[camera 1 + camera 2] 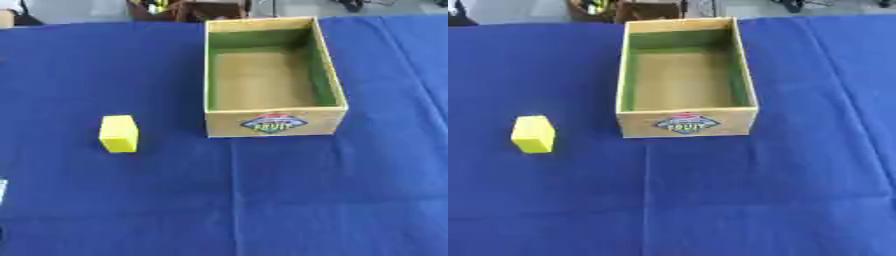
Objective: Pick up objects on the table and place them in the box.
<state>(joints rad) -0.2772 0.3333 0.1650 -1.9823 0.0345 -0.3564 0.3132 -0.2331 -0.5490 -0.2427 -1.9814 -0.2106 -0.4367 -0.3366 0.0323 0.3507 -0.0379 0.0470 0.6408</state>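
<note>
Blue-draped tabletop (pixel 332 200), seen from above. Wooden box (pixel 273 123), open and empty, green-lined, lies at twelve o'clock. Yellow block (pixel 119 133) rests on the cloth at nine o'clock, well apart from the box; probably light, rigid and smooth-faced, best pinched across its two long sides. Neither hand is in view, so their state cannot be told.

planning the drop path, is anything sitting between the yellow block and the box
Nothing visible does. The yellow block sits alone on the blue cloth, to the left of the wooden box, with only bare cloth between them. The box is open-topped and looks empty inside. Neither robot hand is in view.
</note>
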